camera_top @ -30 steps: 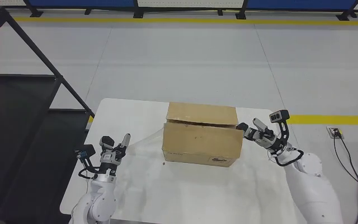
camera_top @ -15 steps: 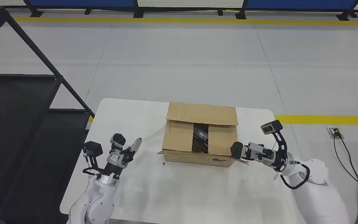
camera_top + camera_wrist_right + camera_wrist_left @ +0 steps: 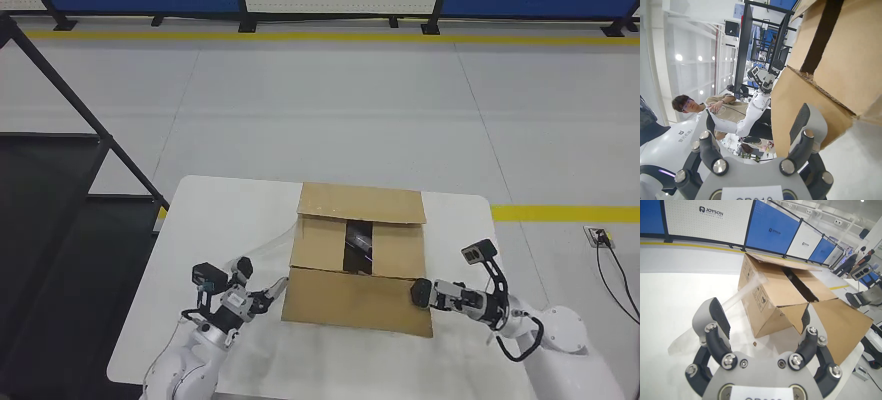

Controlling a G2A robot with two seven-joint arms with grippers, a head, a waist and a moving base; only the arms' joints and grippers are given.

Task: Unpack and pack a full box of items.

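The cardboard box stands mid-table. Its back flap is up, and a dark gap shows between the inner flaps. The front flap lies folded out flat toward me. My left gripper is open at that flap's left corner, and in the left wrist view the gripper has one finger by the flap's edge. My right gripper is open at the flap's right corner. In the right wrist view one finger of the gripper rests against the flap.
A clear tape strip trails from the box's left side onto the white table. A small brown scrap lies by the box's corner. A black metal frame stands left of the table.
The front flap has swung out and down toward me, uncovering the gap between the inner flaps. Both grippers came nearer and inward to the flap's front corners.
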